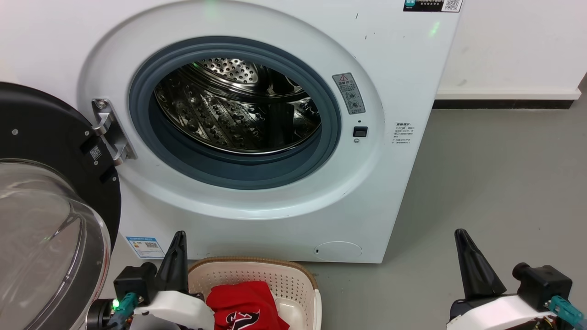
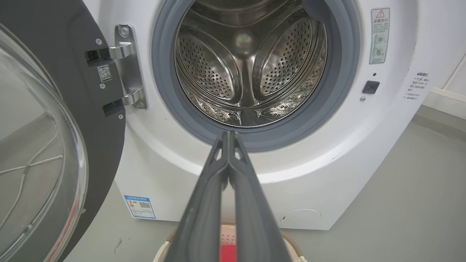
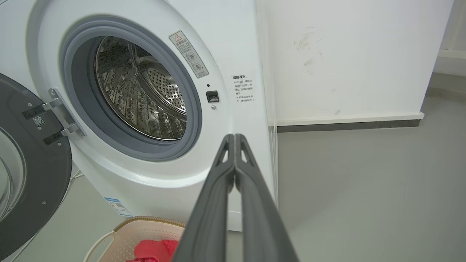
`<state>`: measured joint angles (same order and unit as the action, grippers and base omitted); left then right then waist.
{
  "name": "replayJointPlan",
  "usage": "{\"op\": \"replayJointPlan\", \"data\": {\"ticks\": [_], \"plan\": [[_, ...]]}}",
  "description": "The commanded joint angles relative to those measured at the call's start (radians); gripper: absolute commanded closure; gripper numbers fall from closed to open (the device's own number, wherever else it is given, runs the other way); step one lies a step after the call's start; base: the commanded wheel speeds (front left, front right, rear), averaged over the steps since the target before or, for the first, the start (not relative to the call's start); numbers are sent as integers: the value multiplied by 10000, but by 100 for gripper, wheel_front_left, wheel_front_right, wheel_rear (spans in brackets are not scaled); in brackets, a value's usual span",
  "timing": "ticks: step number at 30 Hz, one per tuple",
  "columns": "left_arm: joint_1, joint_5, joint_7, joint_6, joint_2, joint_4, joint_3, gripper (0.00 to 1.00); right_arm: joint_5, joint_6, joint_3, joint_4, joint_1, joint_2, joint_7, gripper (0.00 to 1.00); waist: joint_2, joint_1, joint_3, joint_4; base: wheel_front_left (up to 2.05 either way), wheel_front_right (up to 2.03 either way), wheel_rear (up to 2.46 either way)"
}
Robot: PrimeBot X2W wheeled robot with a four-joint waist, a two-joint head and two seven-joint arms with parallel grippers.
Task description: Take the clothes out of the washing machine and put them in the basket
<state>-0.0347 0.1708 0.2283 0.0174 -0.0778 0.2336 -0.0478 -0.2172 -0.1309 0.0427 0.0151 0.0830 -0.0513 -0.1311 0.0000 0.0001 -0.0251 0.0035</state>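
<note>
Clothes lie in the basket just beside the left gripper, fingers together; right gripper, also together, sits well apart.

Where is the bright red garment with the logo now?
The red garment lies in the cream perforated basket at the head view's bottom, before the white washing machine, beside the left gripper.

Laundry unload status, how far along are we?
Done, apparently: the washing machine's drum shows bare steel, and red clothes lie in the basket. In hand: nothing; the left end effector and right end effector are both shut, empty. Left: nothing visible, though the drum's near floor is out of sight.
</note>
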Motion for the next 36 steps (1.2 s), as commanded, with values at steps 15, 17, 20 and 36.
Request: {"op": "replayJointPlan", "data": {"ticks": [15, 17, 20, 36], "plan": [[-315, 3048, -651, 253, 53, -153, 332, 100, -3166, 0, -91, 378, -577, -223, 312, 100, 0, 0, 36, -6, 0, 0, 0], [-328, 3392, -732, 278, 60, -150, 370, 100, -3521, 1, -106, 432, -623, -239, 349, 100, 0, 0, 41, -6, 0, 0, 0], [-349, 3896, -854, 318, 68, -143, 425, 100, -4030, 1, -130, 515, -677, -259, 416, 100, 0, 0, 48, -7, 0, 0, 0], [-468, 6307, -1441, 514, 113, -91, 701, 100, -6455, 1, -281, 907, -987, -335, 735, 100, 0, 0, 85, -12, 0, 0, 0]]}}
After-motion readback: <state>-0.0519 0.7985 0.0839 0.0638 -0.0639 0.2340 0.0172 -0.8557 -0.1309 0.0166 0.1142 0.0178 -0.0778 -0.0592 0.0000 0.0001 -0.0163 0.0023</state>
